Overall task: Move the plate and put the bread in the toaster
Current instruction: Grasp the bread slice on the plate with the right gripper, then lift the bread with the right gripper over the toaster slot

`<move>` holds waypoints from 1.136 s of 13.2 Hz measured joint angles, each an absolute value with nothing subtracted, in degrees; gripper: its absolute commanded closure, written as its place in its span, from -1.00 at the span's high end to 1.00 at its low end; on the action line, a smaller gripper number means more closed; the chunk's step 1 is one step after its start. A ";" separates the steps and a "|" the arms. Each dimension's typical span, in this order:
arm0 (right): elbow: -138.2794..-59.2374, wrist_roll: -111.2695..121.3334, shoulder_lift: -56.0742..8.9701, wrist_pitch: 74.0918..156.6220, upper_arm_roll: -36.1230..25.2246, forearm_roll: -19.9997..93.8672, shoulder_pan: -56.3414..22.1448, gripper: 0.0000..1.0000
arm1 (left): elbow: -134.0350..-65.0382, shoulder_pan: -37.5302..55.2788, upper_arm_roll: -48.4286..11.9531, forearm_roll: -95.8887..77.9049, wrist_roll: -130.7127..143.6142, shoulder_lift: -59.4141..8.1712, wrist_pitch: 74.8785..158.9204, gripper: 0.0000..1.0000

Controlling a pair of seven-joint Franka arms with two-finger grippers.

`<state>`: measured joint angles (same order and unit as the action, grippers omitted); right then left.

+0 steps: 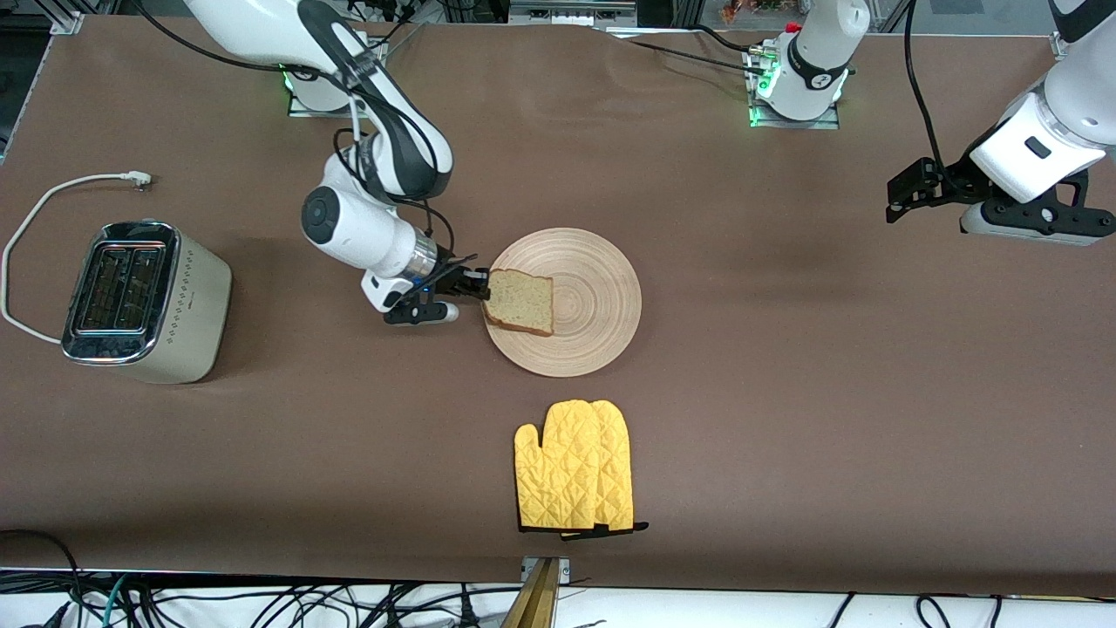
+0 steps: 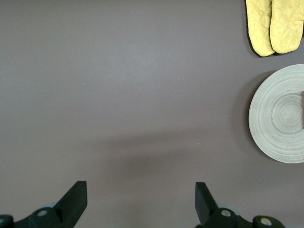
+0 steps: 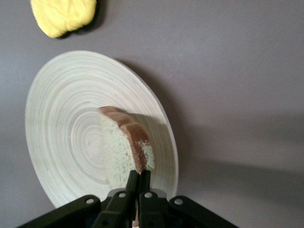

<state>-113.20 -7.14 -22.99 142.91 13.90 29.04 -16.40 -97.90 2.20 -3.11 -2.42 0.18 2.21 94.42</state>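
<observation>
The round wooden plate (image 1: pixel 571 301) lies mid-table, also seen in the right wrist view (image 3: pixel 61 142) and at the edge of the left wrist view (image 2: pixel 280 114). The bread (image 1: pixel 520 302) is a speckled slice with a brown crust, tilted over the plate's edge toward the right arm's end (image 3: pixel 126 147). My right gripper (image 1: pixel 478 286) (image 3: pixel 140 176) is shut on the bread's crust edge. The cream toaster (image 1: pixel 144 301) with a chrome top stands toward the right arm's end of the table. My left gripper (image 1: pixel 915 194) (image 2: pixel 141 197) hangs open over bare table at the left arm's end, waiting.
A yellow oven mitt (image 1: pixel 575 480) lies nearer the front camera than the plate, also seen in the wrist views (image 2: pixel 274 26) (image 3: pixel 62 15). The toaster's white cord (image 1: pixel 52 196) loops on the brown table (image 1: pixel 785 392) beside it.
</observation>
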 measured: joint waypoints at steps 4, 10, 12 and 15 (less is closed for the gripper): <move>-112.13 -7.11 -15.34 130.18 9.18 16.53 -16.11 -1.00 | -97.91 2.19 -3.09 -2.42 0.28 2.18 94.42 1.00; -102.30 -5.21 -7.01 104.68 3.65 -4.25 -13.33 -1.00 | -97.91 2.19 -3.09 -2.43 0.30 2.17 94.42 1.00; -99.57 -0.51 -6.21 101.06 3.28 -8.79 -9.59 -1.00 | -97.91 2.19 -3.09 -2.43 0.30 2.17 94.42 1.00; -95.78 8.37 -6.26 99.20 -0.61 -14.78 -4.13 -1.00 | -97.90 2.19 -3.09 -2.43 0.30 2.17 94.42 1.00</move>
<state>-95.78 8.37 -6.26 99.20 -0.61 -14.78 -4.13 -97.90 2.19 -3.09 -2.43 0.30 2.17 94.42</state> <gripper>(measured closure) 0.969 0.000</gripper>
